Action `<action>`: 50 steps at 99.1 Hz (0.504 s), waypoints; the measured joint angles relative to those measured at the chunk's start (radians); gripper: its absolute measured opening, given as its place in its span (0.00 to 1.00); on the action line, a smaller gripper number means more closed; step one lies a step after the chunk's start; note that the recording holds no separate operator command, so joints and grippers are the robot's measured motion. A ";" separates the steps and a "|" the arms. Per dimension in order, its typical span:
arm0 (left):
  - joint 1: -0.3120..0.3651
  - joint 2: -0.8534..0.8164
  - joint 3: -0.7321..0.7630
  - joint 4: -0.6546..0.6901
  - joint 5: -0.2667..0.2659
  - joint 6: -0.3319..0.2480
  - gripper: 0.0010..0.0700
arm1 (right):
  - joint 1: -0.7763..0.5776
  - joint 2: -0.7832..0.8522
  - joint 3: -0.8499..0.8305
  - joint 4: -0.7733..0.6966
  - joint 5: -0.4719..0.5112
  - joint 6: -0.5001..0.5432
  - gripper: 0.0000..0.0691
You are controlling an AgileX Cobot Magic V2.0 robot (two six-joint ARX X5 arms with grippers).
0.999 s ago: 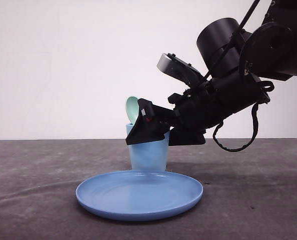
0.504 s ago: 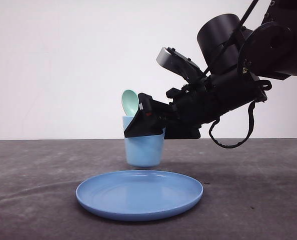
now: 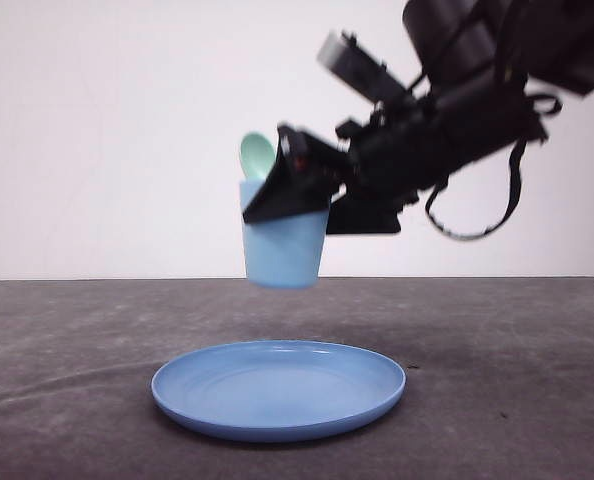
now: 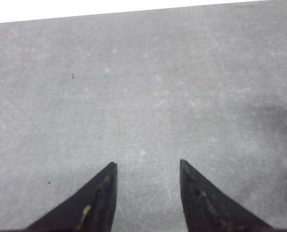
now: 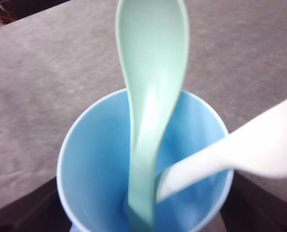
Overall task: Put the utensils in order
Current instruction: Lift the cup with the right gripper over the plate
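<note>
Front view first: the right gripper (image 3: 282, 195) is reaching in from the upper right of the frame and pinching the rim of the light blue cup (image 3: 282, 250), so the cup is hanging in the air around the middle of the picture, well clear of the dark table (image 3: 507, 380). It's tilting a little. The blue plate (image 3: 277, 388) is sitting flat on the table in the lower middle, directly under the cup and not touching it. The green spoon (image 3: 257, 155) is poking its bowl up out of the cup's rim, just left of the black fingers.

Right wrist view is looking straight down into the cup (image 5: 93, 164). The spoon (image 5: 150, 92) is standing handle-down inside, bowl sticking out over the rim toward the top of the frame. The white fork (image 5: 240, 150) is in there too, handle down in the cup and leaning out over the rim toward the right edge; its tines are off-frame.

Left wrist view: the left gripper (image 4: 147, 166) is hovering over bare grey table (image 4: 134, 87), fingers spread apart and holding nothing.
</note>
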 joint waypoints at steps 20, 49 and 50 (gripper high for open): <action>0.000 0.000 0.000 0.000 0.000 0.004 0.33 | 0.099 -0.119 -0.001 -0.167 0.076 -0.051 0.70; 0.000 0.000 0.000 -0.003 0.000 0.007 0.33 | 0.217 -0.228 -0.112 -0.160 0.179 -0.049 0.70; 0.000 0.000 0.000 -0.003 0.000 0.007 0.33 | 0.218 -0.231 -0.119 -0.158 0.181 -0.048 0.70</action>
